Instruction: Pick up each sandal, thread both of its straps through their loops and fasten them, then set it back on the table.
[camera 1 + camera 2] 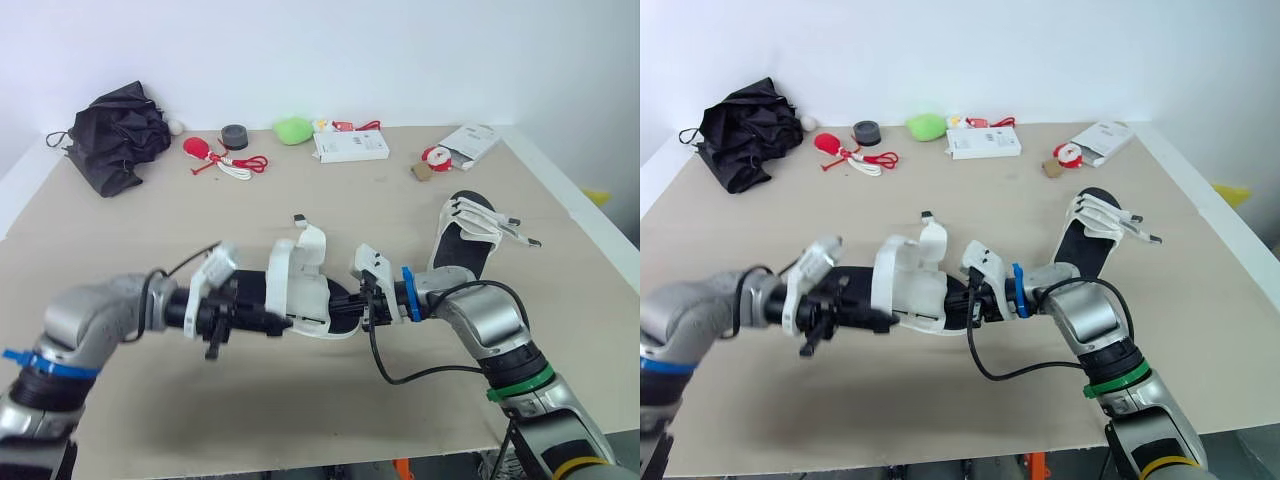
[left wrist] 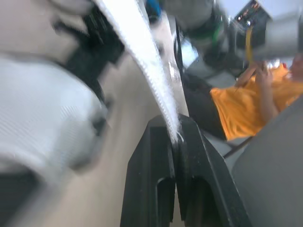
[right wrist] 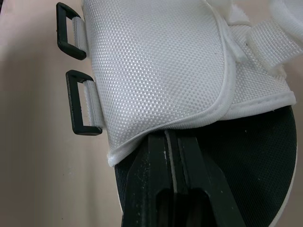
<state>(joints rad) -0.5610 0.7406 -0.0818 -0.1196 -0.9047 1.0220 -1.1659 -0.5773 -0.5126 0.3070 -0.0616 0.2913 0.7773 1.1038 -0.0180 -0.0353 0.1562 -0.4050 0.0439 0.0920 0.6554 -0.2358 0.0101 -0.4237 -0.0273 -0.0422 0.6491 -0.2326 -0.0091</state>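
Note:
A white-strapped sandal (image 1: 300, 275) with a black sole is held just above the table (image 1: 120, 250) between my two grippers. My left gripper (image 1: 278, 322) is shut on a white strap edge (image 2: 156, 71) at the sandal's left side. From the right, my right gripper (image 1: 347, 305) is shut on the rim of the white upper (image 3: 161, 66), above the black insole (image 3: 255, 151). Two black loops (image 3: 83, 111) stick out from the upper, empty. A second sandal (image 1: 470, 235) lies on the table to the right, its straps loose.
Along the table's far edge lie a black folded umbrella (image 1: 120, 135), red corded items (image 1: 225, 160), a black roll (image 1: 234, 136), a green toy (image 1: 293, 130), a white box (image 1: 350, 147) and a white packet (image 1: 468, 143). A person in orange (image 2: 241, 113) sits behind my right arm.

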